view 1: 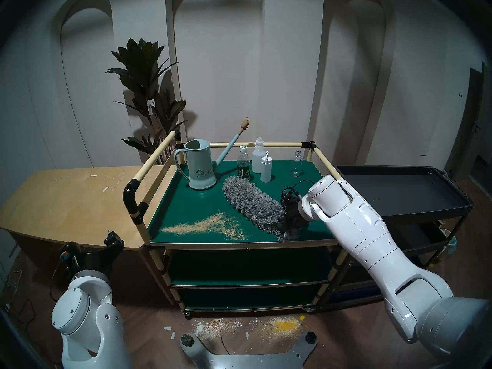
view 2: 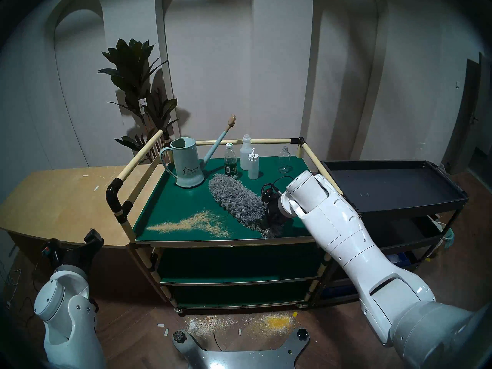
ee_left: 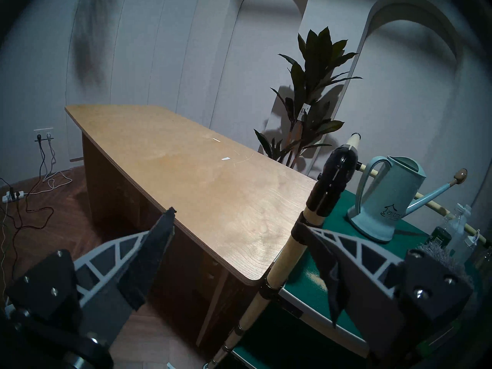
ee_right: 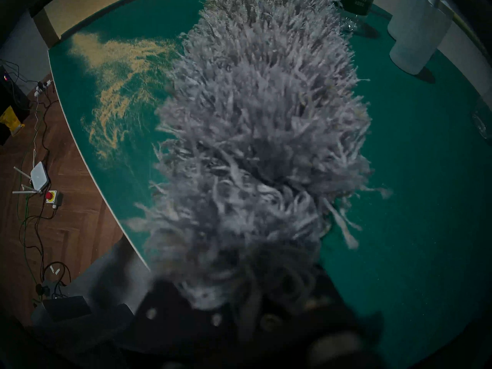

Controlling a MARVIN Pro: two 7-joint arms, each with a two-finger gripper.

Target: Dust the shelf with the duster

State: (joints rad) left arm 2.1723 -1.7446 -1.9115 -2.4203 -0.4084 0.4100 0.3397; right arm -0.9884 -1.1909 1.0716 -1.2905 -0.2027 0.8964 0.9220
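Duster [view 1: 250,202], grey and shaggy, lies diagonally on the top board of the shelf [view 1: 186,208], its far tip near the green-labelled bottle [view 1: 242,166] and its near end at the front edge of the board. From my station I read the right gripper [view 1: 288,222] as clamped on the duster's near end: the dark fingers disappear into the fibres, and in the right wrist view the fluffy head [ee_right: 261,136] fills the frame above the blurred gripper body. The handle itself is hidden from me.

Sandy powder [view 1: 210,224] is spread in a streaked patch on the front left part of the board, just beside the duster's left flank and apart from it at the far left. More powder [view 1: 285,327] lies on the floor below the rack.

At the back of the board stand a pale blue watering can [view 1: 201,166], a white bottle [view 1: 258,156], a small white pump bottle [view 1: 265,168] and a clear glass bottle [view 1: 296,164], all upright.

The left gripper [ee_left: 234,254] hangs off the shelf's front left corner, beside the wooden counter [view 1: 66,195], its fingers [ee_left: 159,243] spread apart with nothing between them. A black tray cart [view 1: 399,190] stands to the right of the shelf.
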